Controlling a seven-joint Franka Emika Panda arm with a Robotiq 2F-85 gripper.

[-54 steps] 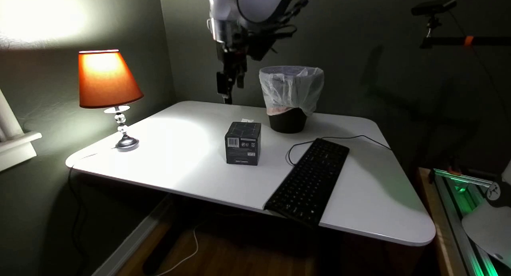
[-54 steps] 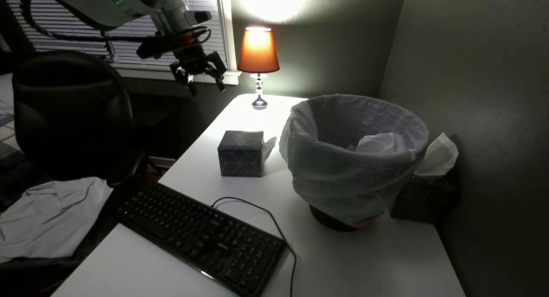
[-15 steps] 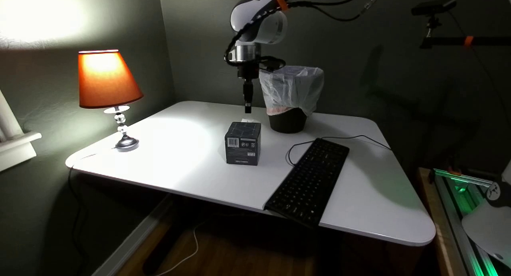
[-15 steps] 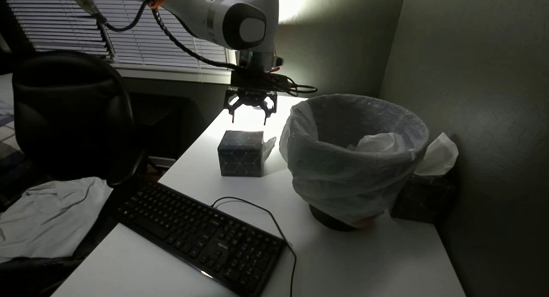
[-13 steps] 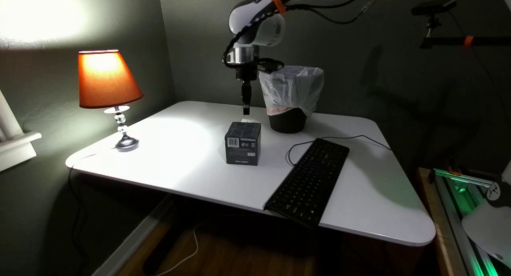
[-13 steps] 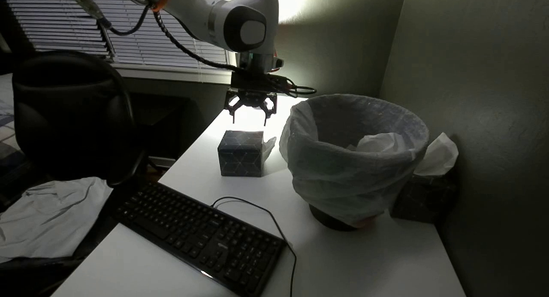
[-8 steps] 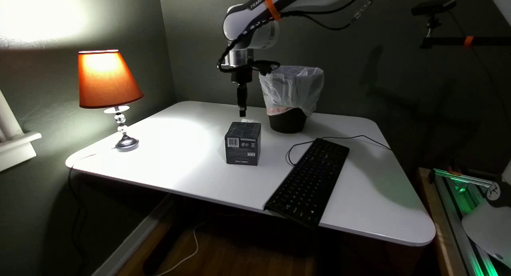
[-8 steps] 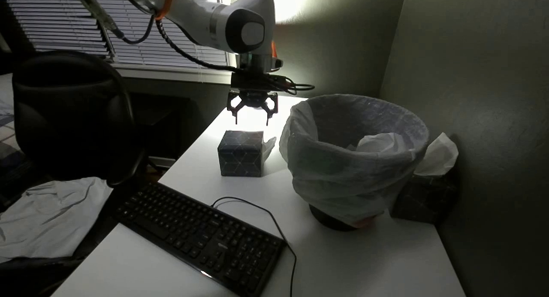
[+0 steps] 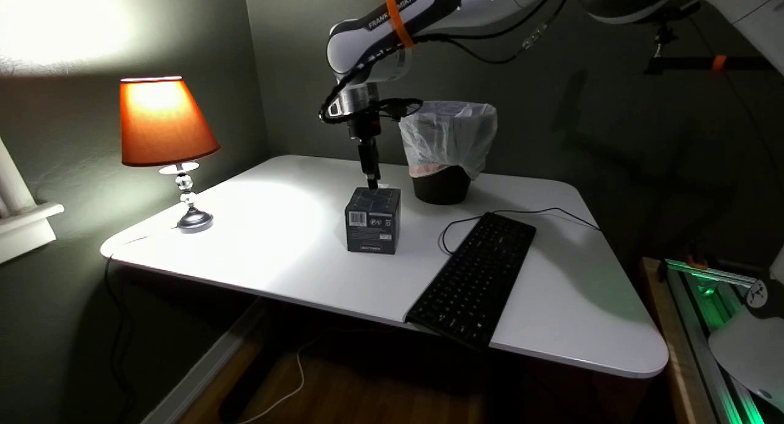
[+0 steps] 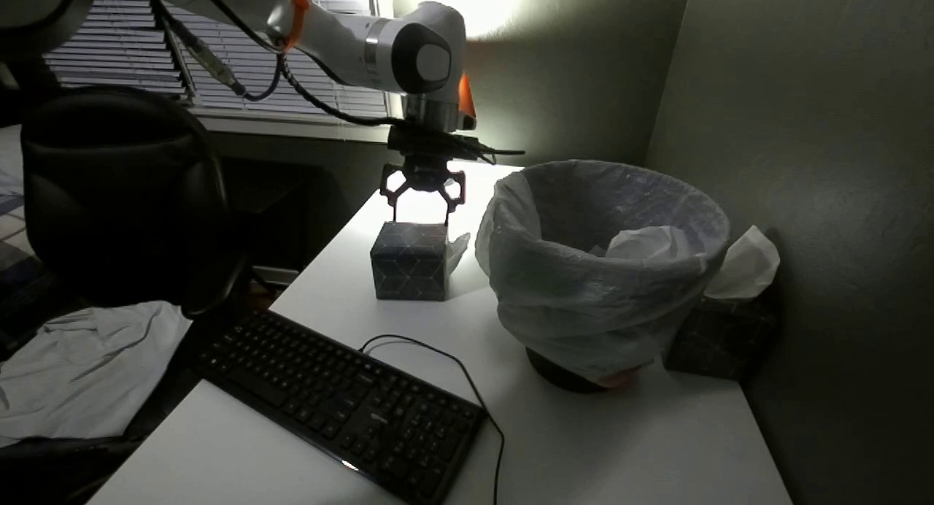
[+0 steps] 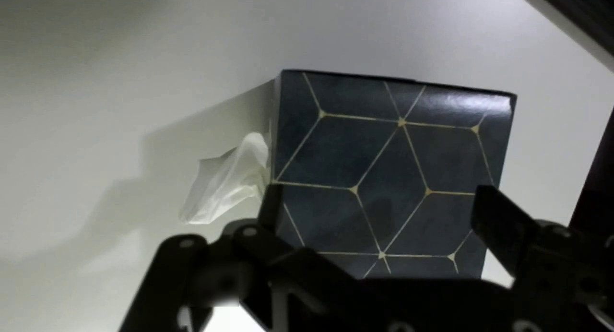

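Wrist view, two empty jaws spread wide near one dark box, one tissue

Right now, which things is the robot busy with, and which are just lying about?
Seems in use:
dark cubic box with gold lines, nearest the open black gripper
white tissue poking from that box

Seems just lying about:
long black plastic keyboard
lit lamp with orange shade
dark round bin with pale plastic liner

dark box with gold geometric lines, white tissue, black end effector
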